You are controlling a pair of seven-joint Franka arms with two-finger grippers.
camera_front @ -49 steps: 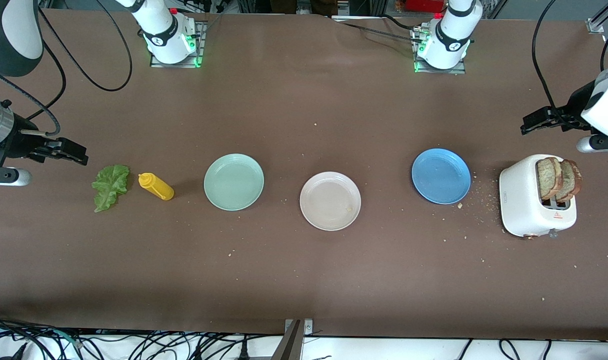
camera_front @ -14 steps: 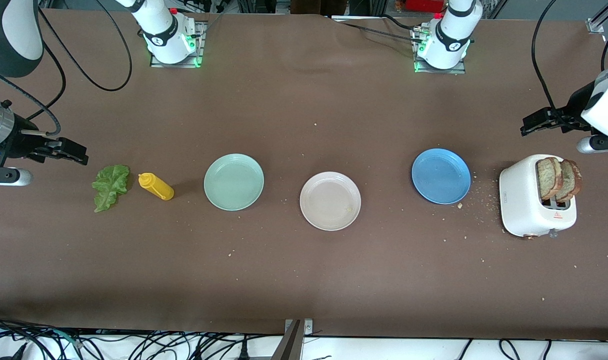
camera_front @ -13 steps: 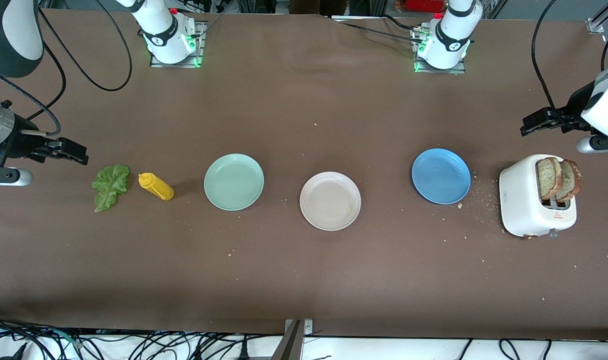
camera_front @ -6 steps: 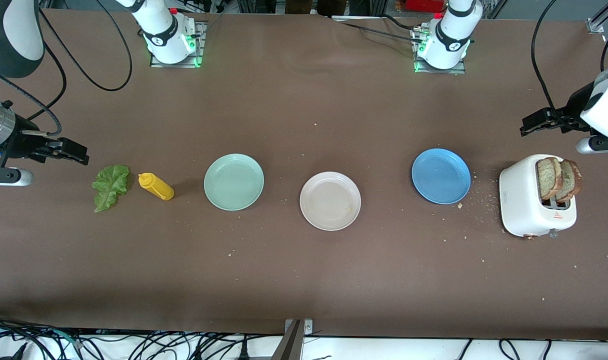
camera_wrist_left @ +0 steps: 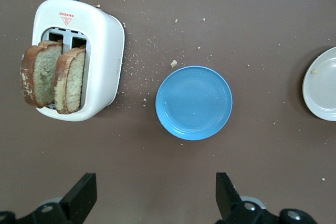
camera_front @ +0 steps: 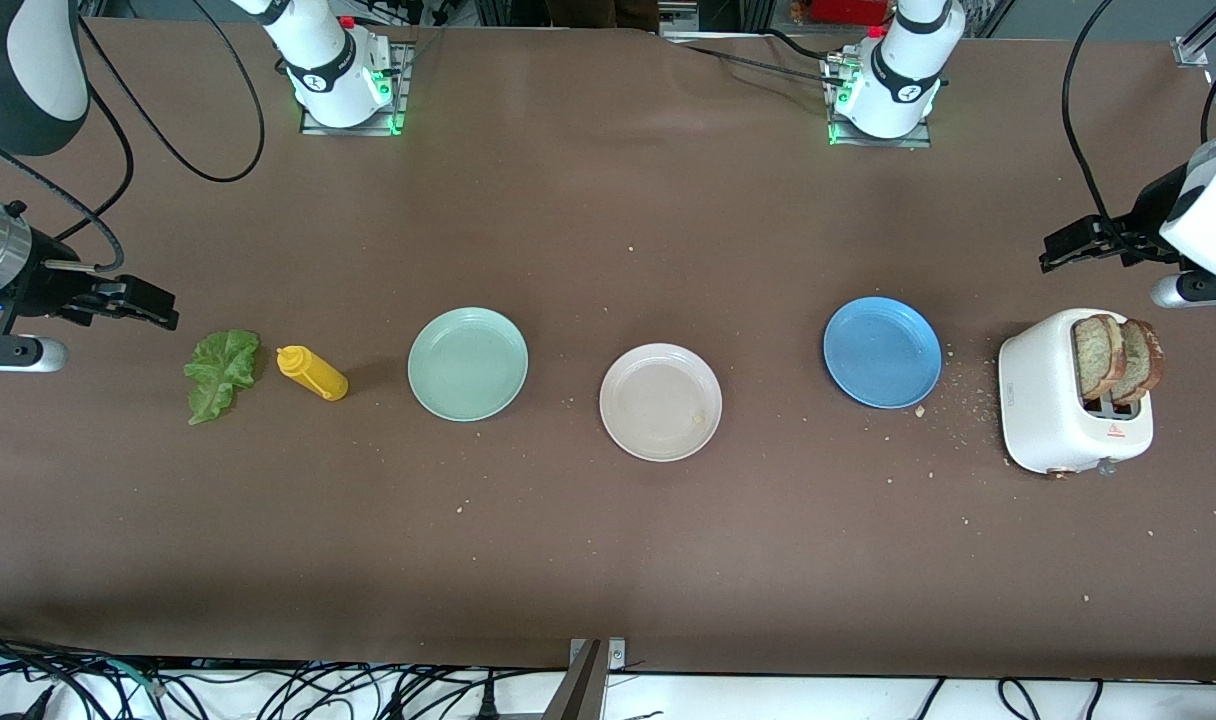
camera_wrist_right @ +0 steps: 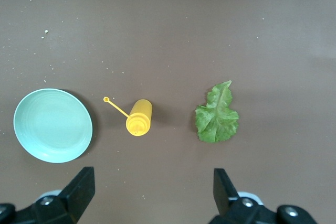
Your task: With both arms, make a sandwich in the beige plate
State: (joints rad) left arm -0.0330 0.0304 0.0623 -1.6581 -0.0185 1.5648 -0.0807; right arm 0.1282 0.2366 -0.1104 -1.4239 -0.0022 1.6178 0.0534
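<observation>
A long table covered in brown paper fills the room's middle, dusted with crumbs. Tangled black cables lie on the pale floor along its near edge.

beige plate cut off, bread half hidden

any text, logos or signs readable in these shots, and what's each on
No words or numbers can be read.
Red warning triangle sign: on the white two-slot toaster, by its slots, seen in the front and left wrist views.
Small mark on the toaster's side: too small to read.
Black marks on the white arm bases: too blurred to read.
</observation>
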